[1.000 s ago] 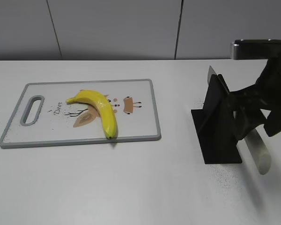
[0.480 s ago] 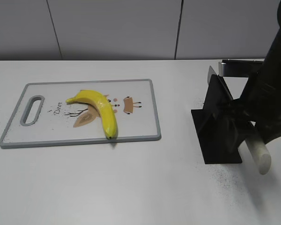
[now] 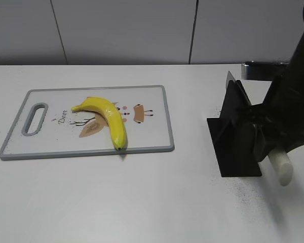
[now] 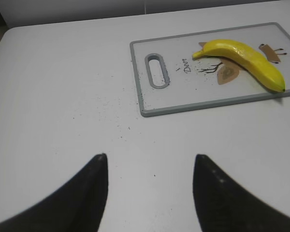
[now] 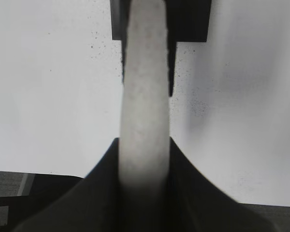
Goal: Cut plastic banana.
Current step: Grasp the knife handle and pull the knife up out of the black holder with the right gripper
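A yellow plastic banana (image 3: 107, 117) lies on a grey-rimmed cutting board (image 3: 162, 119) at the left; it also shows in the left wrist view (image 4: 244, 60). A knife with a white handle (image 3: 280, 166) sits in a black stand (image 3: 235, 139) at the right. My right gripper (image 5: 144, 145) is shut on the white knife handle (image 5: 145, 106), with the blade hidden in the stand. My left gripper (image 4: 150, 162) is open and empty above bare table, near the left end of the board.
The cutting board (image 4: 145, 104) has a handle slot (image 4: 157, 77) at its left end. A grey metal bar (image 3: 263, 68) stands behind the stand at the back right. White table all round, grey wall panels behind.
My right arm has shifted over the stand and closed in on the knife handle, which has lifted slightly. The banana, board and stand have not moved.
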You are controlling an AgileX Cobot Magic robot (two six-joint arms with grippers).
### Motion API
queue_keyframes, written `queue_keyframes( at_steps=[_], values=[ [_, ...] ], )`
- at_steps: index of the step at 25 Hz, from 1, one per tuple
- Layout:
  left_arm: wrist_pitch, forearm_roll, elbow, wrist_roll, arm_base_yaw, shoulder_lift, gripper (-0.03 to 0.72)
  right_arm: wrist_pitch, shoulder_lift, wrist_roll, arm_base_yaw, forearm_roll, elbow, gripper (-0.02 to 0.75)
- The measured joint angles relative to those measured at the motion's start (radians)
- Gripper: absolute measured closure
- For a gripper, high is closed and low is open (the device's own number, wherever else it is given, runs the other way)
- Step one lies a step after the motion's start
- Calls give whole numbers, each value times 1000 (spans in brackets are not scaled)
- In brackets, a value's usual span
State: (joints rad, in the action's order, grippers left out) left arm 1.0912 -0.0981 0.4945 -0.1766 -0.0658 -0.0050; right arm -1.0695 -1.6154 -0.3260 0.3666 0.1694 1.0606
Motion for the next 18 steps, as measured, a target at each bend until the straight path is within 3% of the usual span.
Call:
queue_keyframes(
  at_steps=[18],
  values=[
    [0,-2,0,-9,0,0,144,-18,225,30,1,-31,63,552]
  ],
)
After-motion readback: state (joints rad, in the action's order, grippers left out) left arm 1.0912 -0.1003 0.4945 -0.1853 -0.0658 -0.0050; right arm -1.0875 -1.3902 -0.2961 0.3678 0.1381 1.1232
